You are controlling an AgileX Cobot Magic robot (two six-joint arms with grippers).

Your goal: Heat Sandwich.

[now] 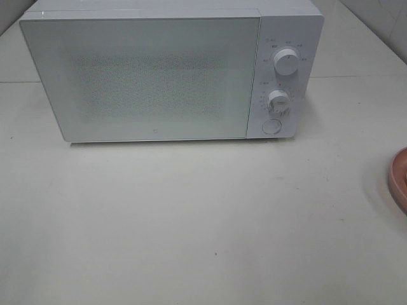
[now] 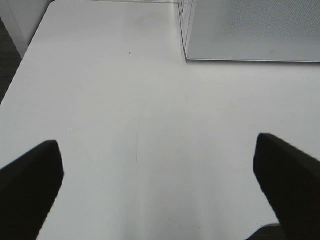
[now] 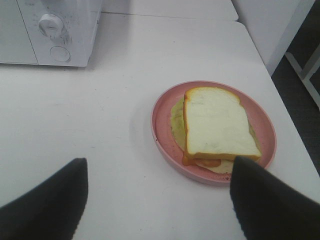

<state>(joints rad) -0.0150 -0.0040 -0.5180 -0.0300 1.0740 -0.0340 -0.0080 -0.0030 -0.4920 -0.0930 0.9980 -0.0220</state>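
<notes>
The sandwich, white bread with tan crust and a pale green layer below, lies on a round pink plate in the right wrist view. In the exterior high view only the plate's rim shows at the right edge; the sandwich is out of that view. The white microwave stands at the back with its door shut. My right gripper is open and empty, short of the plate. My left gripper is open and empty over bare table near the microwave's left corner. Neither gripper shows in the exterior high view.
The microwave has two dials and a round button on its right panel, which also shows in the right wrist view. The white table's edge runs close to the right of the plate, and its left edge shows in the left wrist view.
</notes>
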